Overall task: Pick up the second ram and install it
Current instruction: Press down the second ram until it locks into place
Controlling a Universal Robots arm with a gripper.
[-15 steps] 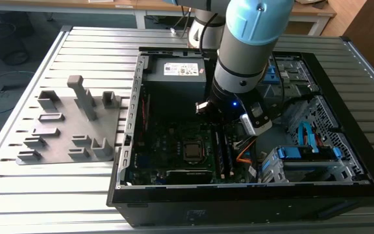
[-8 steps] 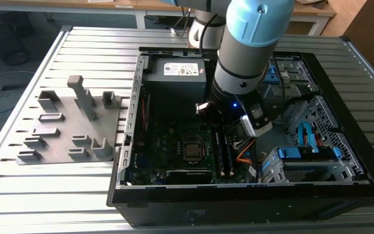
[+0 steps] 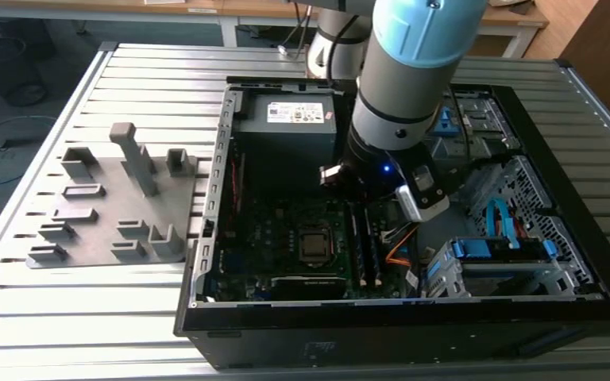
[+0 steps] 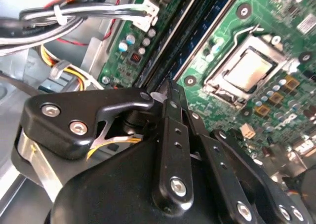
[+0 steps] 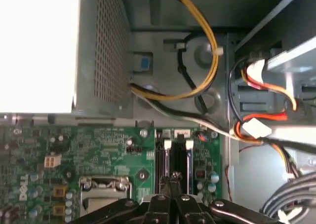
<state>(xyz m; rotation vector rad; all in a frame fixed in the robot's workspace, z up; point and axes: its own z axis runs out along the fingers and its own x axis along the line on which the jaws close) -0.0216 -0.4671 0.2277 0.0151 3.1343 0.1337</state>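
Hand (image 5: 174, 180) fingers closed together, apparently empty, tips directly above second ram (image 5: 180, 160) seated in motherboard (image 5: 98, 145) slots, its long axis running away from hand.

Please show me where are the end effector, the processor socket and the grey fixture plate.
end effector (image 4: 170, 88): second wrist view, fingertips, over the memory slots.
processor socket (image 4: 249, 68): second wrist view, its metal cover.
grey fixture plate (image 3: 98, 214): exterior view, its flat base.

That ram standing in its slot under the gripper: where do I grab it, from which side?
Probably the top long edge, mid-length, pinching its flat faces from straight above: the ram stands on edge in the motherboard, so only that edge is free.
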